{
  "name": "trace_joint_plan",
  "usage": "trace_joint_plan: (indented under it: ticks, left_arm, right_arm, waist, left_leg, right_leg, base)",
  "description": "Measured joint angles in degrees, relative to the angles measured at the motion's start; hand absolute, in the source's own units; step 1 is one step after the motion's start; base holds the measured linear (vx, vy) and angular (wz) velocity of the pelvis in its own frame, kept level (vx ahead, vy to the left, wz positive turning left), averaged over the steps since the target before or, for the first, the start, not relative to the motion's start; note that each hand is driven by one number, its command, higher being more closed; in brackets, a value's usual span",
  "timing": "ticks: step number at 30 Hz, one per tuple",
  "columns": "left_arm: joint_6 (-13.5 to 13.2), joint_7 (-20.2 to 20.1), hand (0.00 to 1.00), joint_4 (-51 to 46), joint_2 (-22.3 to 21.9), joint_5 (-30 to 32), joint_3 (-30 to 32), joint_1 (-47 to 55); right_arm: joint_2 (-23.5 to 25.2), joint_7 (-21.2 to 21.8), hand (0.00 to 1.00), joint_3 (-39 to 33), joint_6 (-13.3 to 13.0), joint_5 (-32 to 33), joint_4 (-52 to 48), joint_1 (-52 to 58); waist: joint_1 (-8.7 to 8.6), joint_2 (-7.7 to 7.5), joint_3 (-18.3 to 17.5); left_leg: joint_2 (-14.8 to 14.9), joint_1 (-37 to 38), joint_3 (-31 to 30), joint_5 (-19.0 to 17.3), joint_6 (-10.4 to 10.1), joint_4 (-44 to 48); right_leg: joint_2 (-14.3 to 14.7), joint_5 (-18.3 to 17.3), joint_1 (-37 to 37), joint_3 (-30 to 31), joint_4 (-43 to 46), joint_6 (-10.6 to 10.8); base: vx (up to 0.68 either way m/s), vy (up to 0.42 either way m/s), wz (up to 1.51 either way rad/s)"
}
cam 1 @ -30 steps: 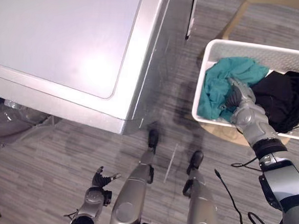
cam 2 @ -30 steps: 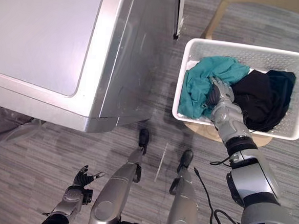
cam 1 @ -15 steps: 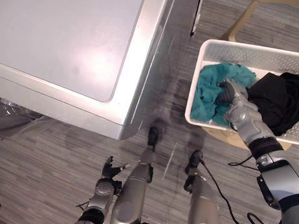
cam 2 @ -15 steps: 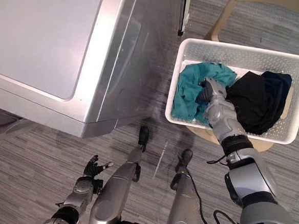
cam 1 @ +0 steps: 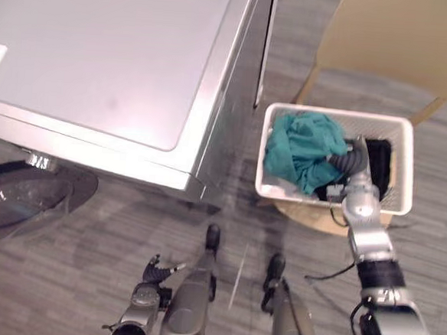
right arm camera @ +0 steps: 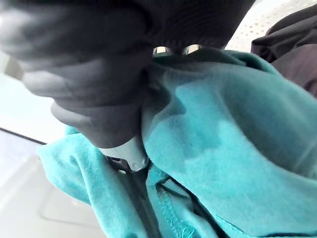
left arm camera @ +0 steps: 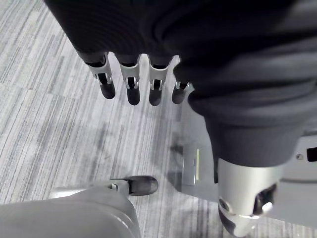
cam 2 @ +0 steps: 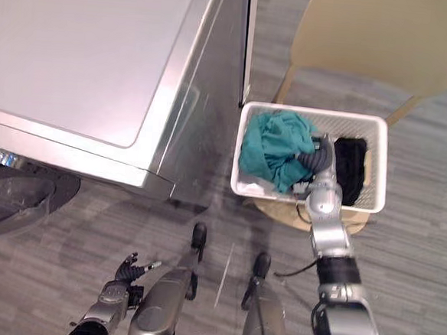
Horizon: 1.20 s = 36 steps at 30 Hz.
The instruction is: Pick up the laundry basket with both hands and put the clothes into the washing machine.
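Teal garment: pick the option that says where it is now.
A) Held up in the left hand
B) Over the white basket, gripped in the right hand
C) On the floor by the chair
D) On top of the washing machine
B: the teal garment is bunched over the white basket, gripped in the right hand.

The right hand (right arm camera: pixel 94 74), under its dark ribbed cover, is closed on a bunched teal garment (right arm camera: pixel 223 144). Just past it lie a black garment (right arm camera: pixel 292 42) and the white perforated wall of the basket (right arm camera: pixel 257 17).
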Motion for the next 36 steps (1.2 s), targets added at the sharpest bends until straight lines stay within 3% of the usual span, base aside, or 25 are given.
trace_joint_plan:
  ticks: [3, 6, 10, 14, 15, 17, 18, 21, 22, 23, 24, 25, 26, 28, 30, 32, 34, 36]
  left_arm:
    - [0.85, -0.85, 0.00, 0.64, 0.02, 0.76, 0.31, 1.44]
    - [1.02, -0.97, 0.00, 1.10, -0.01, 1.06, 1.22, 3.63]
    - [1.10, -0.93, 0.00, 1.09, 0.14, 0.97, 2.33, 5.45]
    - [0.97, -0.87, 0.00, 0.37, -0.01, 0.60, 2.11, 5.44]
    - [0.98, -0.67, 0.00, 0.09, -0.06, 0.40, 2.36, 5.41]
    - [0.94, -0.37, 0.00, -1.95, -0.27, 0.32, 2.98, 5.46]
    - [0.88, 0.52, 0.00, -5.30, -0.28, 0.26, 3.55, 6.62]
    - [0.80, 2.21, 0.00, -11.67, -1.81, -0.94, 4.54, 8.43]
    - [0.70, 3.11, 0.00, -15.30, -3.17, -1.66, 4.35, 9.82]
    - [0.75, 3.65, 0.00, -18.45, -5.42, -2.09, 3.79, 11.26]
    - [0.76, 3.84, 0.00, -20.97, -6.60, -2.32, 2.29, 12.32]
    - [0.81, 4.00, 0.00, -23.49, -7.15, -3.30, -0.33, 12.62]
    - [0.83, 3.88, 0.00, -24.77, -7.24, -3.42, -1.33, 12.38]
    - [0.67, 3.75, 0.00, -31.00, -7.31, -3.52, -3.10, 12.40]
    - [-1.27, 2.46, 0.00, -39.77, -6.33, -3.12, -3.77, 12.35]
    - [-3.50, 1.29, 0.00, -45.13, -4.88, -2.79, -4.61, 11.20]
    - [-5.17, -0.67, 0.00, -48.24, -3.41, -1.54, -5.91, 9.48]
    - [-5.84, -2.26, 0.00, -51.28, -3.24, -0.51, -9.85, 7.50]
  right_arm:
    - [4.82, 0.70, 1.00, 0.28, -0.53, 4.51, -7.12, 5.65]
    - [8.23, 3.60, 1.00, 1.55, -2.89, 9.88, -12.63, 10.60]
    - [9.75, 6.40, 1.00, 4.28, -4.31, 13.79, -15.77, 12.24]
    - [10.06, 7.55, 1.00, 5.30, -5.49, 15.23, -16.52, 13.38]
    - [10.48, 7.53, 1.00, 5.29, -5.52, 15.18, -16.68, 13.38]
    - [11.30, 7.40, 1.00, 5.16, -5.53, 15.05, -18.03, 13.61]
    - [11.85, 7.48, 1.00, 6.11, -5.69, 14.80, -18.58, 13.03]
    - [12.02, 7.40, 1.00, 8.62, -5.81, 14.38, -18.92, 10.63]
    - [11.96, 7.30, 1.00, 9.44, -5.82, 14.41, -19.33, 9.96]
    - [11.27, 7.20, 1.00, 9.66, -5.91, 14.41, -19.99, 10.04]
    - [10.50, 7.00, 1.00, 9.57, -5.97, 14.41, -19.99, 10.18]
    - [9.12, 6.80, 1.00, 9.04, -5.90, 14.40, -19.95, 10.56]
    - [8.82, 6.63, 1.00, 8.55, -5.93, 14.39, -19.84, 10.42]
    - [7.96, 6.29, 1.00, 6.92, -5.95, 14.40, -18.99, 9.06]
    - [7.34, 6.47, 1.00, 5.92, -6.45, 14.45, -18.93, 8.16]
    - [6.78, 7.19, 1.00, 5.65, -6.45, 14.47, -18.18, 8.02]
    - [6.94, 8.62, 1.00, 6.00, -6.28, 14.46, -17.89, 7.99]
    - [6.83, 10.48, 1.00, 6.32, -6.27, 14.53, -17.89, 8.02]
  waist:
    - [0.08, -0.80, -3.20]
    - [0.00, -1.08, -6.67]
    - [0.05, -1.32, -8.18]
    - [-0.33, -1.47, -8.26]
    - [-0.22, -1.39, -8.27]
    - [-0.73, -1.80, -8.39]
    - [-0.50, -2.96, -9.08]
    - [2.26, -3.18, -9.41]
    - [3.61, -2.55, -9.47]
    - [3.08, 0.19, -9.53]
    - [2.81, 1.58, -9.37]
    - [2.65, 2.40, -9.42]
    - [2.14, 2.03, -9.22]
    - [1.65, 1.11, -8.80]
    - [1.21, 2.14, -9.68]
    - [0.84, 2.92, -10.18]
    - [0.05, 3.15, -10.33]
    - [-0.43, 4.70, -11.79]
  left_leg:
    - [-0.22, 3.51, 1.38, -1.71, 0.26, -0.03]
    - [-0.43, 6.40, 2.12, -2.74, 0.26, -0.03]
    - [-0.13, 8.88, 3.55, -3.41, 0.03, -0.02]
    - [-1.15, 9.11, 0.44, -3.42, 0.02, 0.75]
    - [-1.22, 8.31, -1.06, -3.11, 0.92, 0.70]
    - [-1.97, 6.90, -3.57, -2.82, 1.32, 2.17]
    - [-3.07, 4.08, -6.07, -3.06, 0.98, 5.46]
    - [-2.68, -1.87, -7.57, -2.98, -0.09, 11.66]
    - [-1.66, -3.85, -8.25, -2.36, -0.94, 12.26]
    - [0.16, -5.39, -11.25, -1.26, -1.60, 11.76]
    - [1.32, -5.40, -11.52, -1.46, -0.93, 9.68]
    - [2.97, -5.15, -8.99, -5.99, 2.40, 6.51]
    - [2.95, -5.48, -7.08, -7.85, 3.63, 6.10]
    - [1.59, -5.83, -2.19, -7.31, 2.91, 11.12]
    - [0.95, -3.46, 1.40, -7.72, 2.67, 21.09]
    - [1.83, 0.73, 3.55, -14.12, 0.43, 23.72]
    - [2.71, 5.63, 4.78, -15.73, -0.16, 20.75]
    - [3.09, 10.58, 4.19, -14.96, -1.21, 9.77]
  right_leg:
    - [0.04, 0.15, 3.39, 1.25, -1.75, 0.19]
    - [-0.06, 0.38, 6.45, 1.68, -3.50, 0.51]
    - [-0.05, 0.02, 7.54, 2.77, -2.35, 0.31]
    - [-1.83, -4.66, 4.22, 3.84, 10.54, 1.12]
    - [-1.76, -6.62, 3.72, 6.91, 14.07, 2.53]
    - [-1.98, -11.37, 1.93, 12.13, 26.06, 2.34]
    - [-1.50, -12.88, 3.19, 16.98, 30.36, 3.08]
    - [0.83, -18.47, 5.28, 19.06, 23.78, 1.32]
    - [1.78, -20.61, 5.50, 16.58, 20.48, -1.44]
    - [4.44, -20.37, 5.21, 13.72, 20.47, -2.70]
    - [5.93, -19.96, 4.58, 11.97, 20.97, -3.79]
    - [6.43, -18.79, 4.87, 8.57, 19.57, -5.58]
    - [5.25, -17.97, 5.05, 7.03, 18.19, -6.38]
    - [3.36, -14.84, 4.59, 3.78, 15.26, -7.48]
    - [2.55, -10.23, 3.50, 0.77, 10.83, -7.98]
    - [2.39, -7.96, 3.29, -1.71, 8.56, -8.16]
    - [2.01, -6.86, 3.74, -4.13, 7.52, -7.83]
    - [2.69, -5.51, 5.07, -7.62, 5.80, -6.44]
  base:
    - [0.08, 0.005, -0.20]
    - [0.08, 0.011, -0.12]
    - [0.03, -0.004, -0.20]
    - [0.00, -0.011, 0.41]
    - [-0.06, -0.053, 1.00]
    - [-0.04, -0.136, 1.16]
    - [0.00, -0.207, 1.02]
    - [-0.18, -0.350, 0.52]
    - [-0.22, -0.238, 0.46]
    - [-0.29, -0.274, 0.63]
    - [-0.38, -0.309, 1.07]
    - [-0.33, -0.245, 1.08]
    - [-0.34, -0.173, 1.28]
    - [-0.28, -0.134, 0.91]
    - [-0.25, -0.126, 0.73]
    - [-0.18, 0.008, 0.74]
    - [-0.16, 0.056, 0.74]
    - [-0.13, 0.108, 0.72]
